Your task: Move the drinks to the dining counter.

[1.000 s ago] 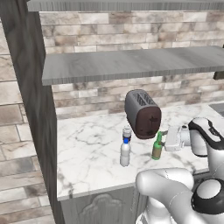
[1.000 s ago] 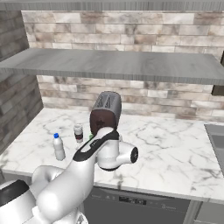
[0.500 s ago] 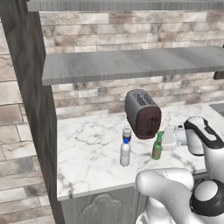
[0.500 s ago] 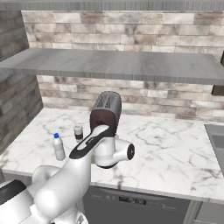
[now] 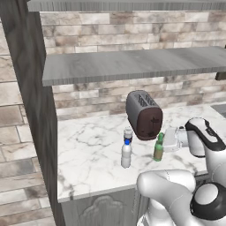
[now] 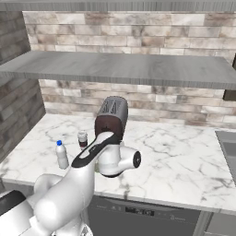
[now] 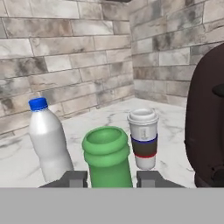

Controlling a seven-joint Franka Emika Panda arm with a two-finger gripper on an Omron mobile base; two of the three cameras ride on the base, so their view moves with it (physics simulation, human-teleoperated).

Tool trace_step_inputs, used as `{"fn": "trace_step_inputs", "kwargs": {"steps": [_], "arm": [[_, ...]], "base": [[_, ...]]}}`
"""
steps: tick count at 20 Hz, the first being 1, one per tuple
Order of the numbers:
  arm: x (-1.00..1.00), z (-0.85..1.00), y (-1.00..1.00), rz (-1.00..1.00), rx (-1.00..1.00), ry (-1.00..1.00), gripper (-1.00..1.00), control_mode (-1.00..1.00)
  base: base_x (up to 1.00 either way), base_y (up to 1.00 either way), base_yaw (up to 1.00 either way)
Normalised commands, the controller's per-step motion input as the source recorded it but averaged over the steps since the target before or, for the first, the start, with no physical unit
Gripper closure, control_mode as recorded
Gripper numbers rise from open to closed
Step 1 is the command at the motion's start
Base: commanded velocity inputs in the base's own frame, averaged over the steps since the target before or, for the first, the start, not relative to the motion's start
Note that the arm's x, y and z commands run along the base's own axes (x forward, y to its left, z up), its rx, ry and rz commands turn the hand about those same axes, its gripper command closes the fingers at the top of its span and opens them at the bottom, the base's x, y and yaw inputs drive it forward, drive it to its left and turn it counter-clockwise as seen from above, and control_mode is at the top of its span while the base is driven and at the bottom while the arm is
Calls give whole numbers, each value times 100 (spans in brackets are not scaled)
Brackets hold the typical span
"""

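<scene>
Gripper (image 7: 112, 178): you now see its two dark fingertips drawn in against the neck of the green glass bottle (image 7: 107, 154), where a second ago they stood wide.
Green bottle: upright on the brick-backed marble worktop (image 5: 88, 154), unmoved, just beside the dark red-brown toaster (image 5: 144, 114).
Clear blue-capped water bottle (image 5: 126, 154): unmoved.
Dark pale-lidded cup (image 7: 143, 138): unmoved, behind it.

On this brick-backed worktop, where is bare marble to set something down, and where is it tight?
Bare marble runs on the worktop from the toaster toward the sink-side edge, and between the water bottle and the wall-side end. Crowded: water bottle, cup, green bottle and gripper cluster before the toaster.
</scene>
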Motion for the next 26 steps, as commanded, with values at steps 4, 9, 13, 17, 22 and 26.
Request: {"fn": "trace_step_inputs", "kwargs": {"steps": [4, 9, 13, 17, 22, 26], "arm": [[-31, 52, 0, 8, 0, -14, 100, -100], [-48, 88, 0, 11, -2, -17, 100, -100], [-73, 56, 6, 12, -2, -1, 100, -100], [-79, 40, 4, 9, -3, 0, 100, -100], [-59, 11, 14, 1, -5, -6, 100, -100], [-16, 0, 3, 0, -1, -2, 100, 100]], "base": [[0, 0, 0], [0, 0, 0], [0, 0, 0], [0, 0, 0], [0, 0, 0], [0, 0, 0]]}}
